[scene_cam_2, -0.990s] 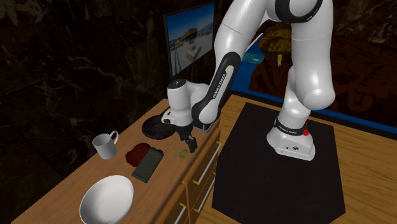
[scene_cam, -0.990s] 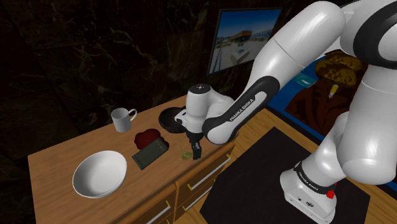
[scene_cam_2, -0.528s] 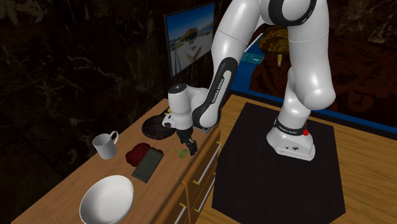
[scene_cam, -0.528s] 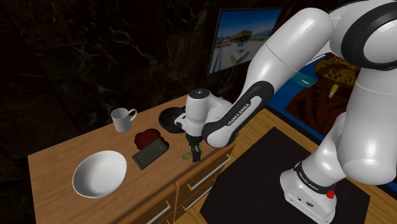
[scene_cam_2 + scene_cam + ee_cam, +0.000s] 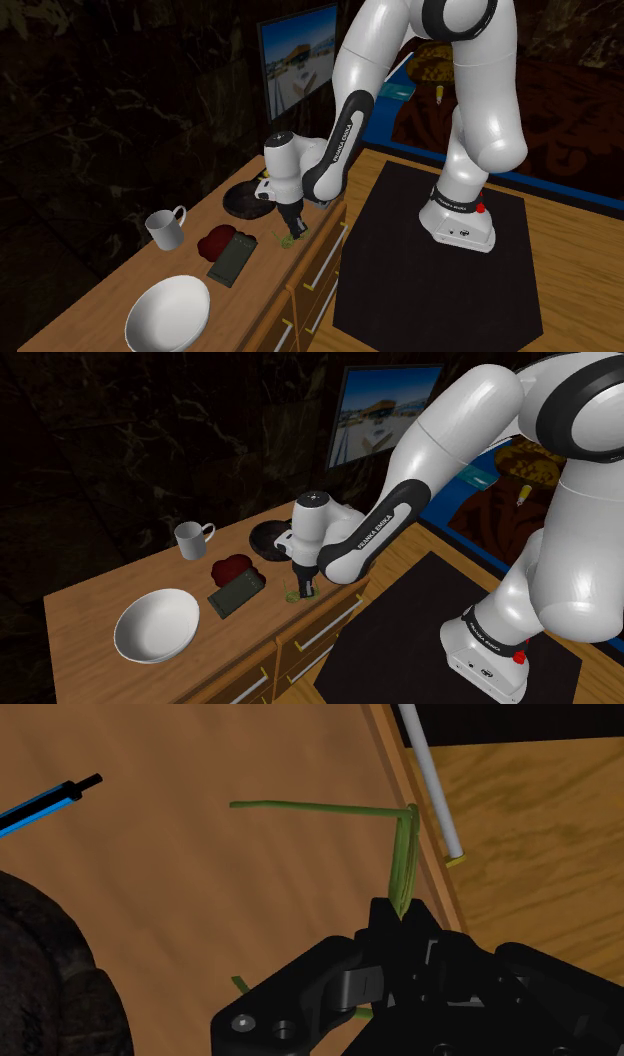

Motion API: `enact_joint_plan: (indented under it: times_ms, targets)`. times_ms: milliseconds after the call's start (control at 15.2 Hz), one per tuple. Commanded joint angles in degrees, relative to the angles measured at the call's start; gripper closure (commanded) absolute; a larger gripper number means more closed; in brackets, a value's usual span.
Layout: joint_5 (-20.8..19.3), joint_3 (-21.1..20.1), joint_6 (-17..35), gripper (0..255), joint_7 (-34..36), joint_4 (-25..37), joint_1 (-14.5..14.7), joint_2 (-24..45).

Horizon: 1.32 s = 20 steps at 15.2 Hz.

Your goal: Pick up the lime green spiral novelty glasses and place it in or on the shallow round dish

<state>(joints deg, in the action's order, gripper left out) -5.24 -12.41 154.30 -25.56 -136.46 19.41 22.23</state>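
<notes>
over the last second the fingers (image 5: 304,589) have eased a touch towards the shoulder view's left. they stood apart beside the glasses and have now come together on them. in the wrist view the fingers (image 5: 384,926) are clamped on a thin bar of the lime green glasses (image 5: 402,864), and one slim temple arm runs out flat over the wood. the glasses lie on the bench (image 5: 90,602), close to its front edge above the drawers. by my reading the grasp is made and the lift is what remains (nothing shows them off the surface yet). the shallow round dish (image 5: 266,538) sits just behind the arm's end, near but apart, a dark matte disc with a low rim. the glasses look wire-thin and give little to pinch, so they could twist or slip in the grip. nearby lie a lumpy dark red thing (image 5: 232,565), a flat dark green slab (image 5: 236,593), a smooth white bowl (image 5: 155,624) and a pale mug (image 5: 192,539). the bench is warm, grained wood.
</notes>
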Motion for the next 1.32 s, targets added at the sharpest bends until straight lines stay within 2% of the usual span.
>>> enact_joint_plan:
  times_ms: [0,264,1254]
  targets:
    - [-0.01,0.03,0.0,255,0.0,0.0,-0.01,0.01]
    - [-0.01,0.03,0.01,255,0.0,0.0,-0.02,0.02]
    - [4.76,-2.81,-10.48,255,-3.01,-0.92,-2.04,-11.65]
